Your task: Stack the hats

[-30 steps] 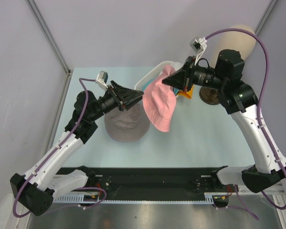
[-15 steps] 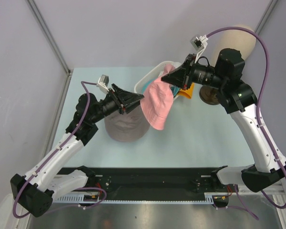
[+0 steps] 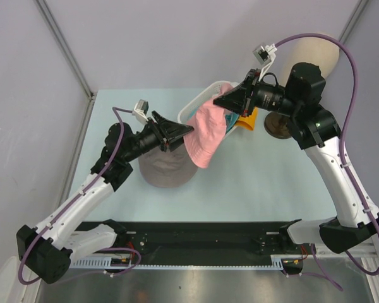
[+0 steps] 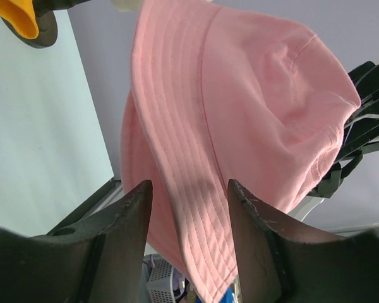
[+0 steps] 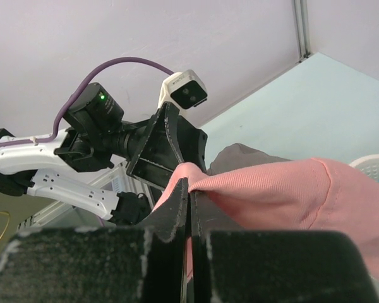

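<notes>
Hanging in mid-air, the pink hat [image 3: 205,136] droops from the right gripper [image 5: 189,189], which is clenched on a fold of its brim. The left gripper [image 4: 188,189] has its fingers spread with a stretch of brim between them (not pinched, as far as I can see). I'd close there first, pull the brim level, then lower it centred over the lavender hat [image 3: 167,169] lying on the surface [image 3: 265,170] below.

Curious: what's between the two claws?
The pink hat, pinched by the right claw; the open left claw straddles its brim in the left wrist view.
</notes>
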